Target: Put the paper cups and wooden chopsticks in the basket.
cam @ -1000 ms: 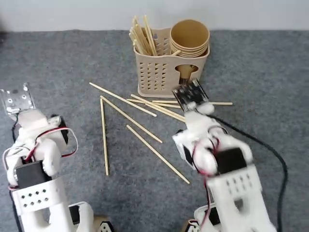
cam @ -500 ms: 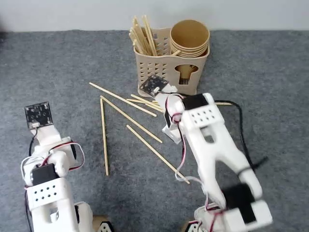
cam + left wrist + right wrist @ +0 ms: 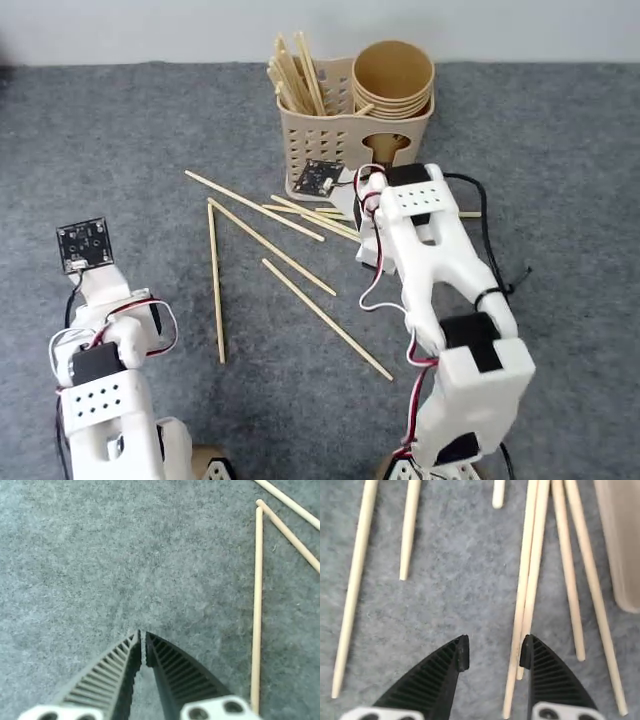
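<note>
Picking up loose wooden chopsticks appears to be the step in hand: right gripper, jaws apart, low over the bundle just in front of the basket; paper cups nested inside it. Next move, likely: shift sideways to straddle one pair, then close. Basket wall near; open carpet away from it. Left gripper, jaws together, empty, well apart from the basket.

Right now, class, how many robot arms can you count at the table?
2. Left arm at the carpet's near left; right arm beside the basket, its hand over loose chopsticks.
</note>
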`<state>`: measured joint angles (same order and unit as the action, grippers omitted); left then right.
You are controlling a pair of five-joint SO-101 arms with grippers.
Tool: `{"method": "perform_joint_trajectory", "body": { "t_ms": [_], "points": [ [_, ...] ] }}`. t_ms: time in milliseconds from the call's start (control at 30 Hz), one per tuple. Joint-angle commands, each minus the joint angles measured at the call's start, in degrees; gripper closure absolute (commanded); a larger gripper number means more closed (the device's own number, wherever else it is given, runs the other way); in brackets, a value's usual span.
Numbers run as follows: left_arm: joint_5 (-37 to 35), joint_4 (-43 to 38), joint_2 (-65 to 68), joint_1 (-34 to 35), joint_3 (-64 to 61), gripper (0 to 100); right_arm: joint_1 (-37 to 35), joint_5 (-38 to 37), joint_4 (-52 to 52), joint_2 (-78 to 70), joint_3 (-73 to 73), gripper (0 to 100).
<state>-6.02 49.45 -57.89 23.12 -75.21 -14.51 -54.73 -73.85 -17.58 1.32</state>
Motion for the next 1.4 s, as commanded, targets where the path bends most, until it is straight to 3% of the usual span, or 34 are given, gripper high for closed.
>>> {"method": "perform_joint_trajectory", "body": {
  "t_ms": [0,467,533,633,667,900,1167,1367],
  "points": [
    [0.4,-3.0,-1.1,0.0,-0.2,99,0.1,-1.8,0.0,-2.2,-5.4,81.2],
    [0.4,-3.3,-1.1,0.0,-0.3,98,0.5,-1.6,0.1,-22.1,-19.5,81.2],
    [0.4,-3.3,-1.1,0.0,-0.3,98,0.4,-1.6,-0.4,-23.1,-19.9,85.3],
    [0.4,-3.3,-1.1,0.0,-0.3,98,-0.1,-1.6,-0.5,-23.4,-19.9,99.5],
    [0.4,-3.4,-1.1,0.0,-0.3,98,-0.4,-1.6,-0.6,-23.4,-19.9,98.9],
    [0.5,-3.4,-1.1,-0.1,-0.3,98,-2.9,-1.1,-8.9,-20.6,-19.9,99.1],
    [0.6,-3.5,-1.1,-0.1,-0.7,98,-8.2,4.7,-21.1,-9.0,-19.9,99.1],
    [0.9,-9.1,-1.1,-0.1,-3.6,98,-10.4,8.6,-25.5,1.3,-19.9,99.1]
  ]
}}
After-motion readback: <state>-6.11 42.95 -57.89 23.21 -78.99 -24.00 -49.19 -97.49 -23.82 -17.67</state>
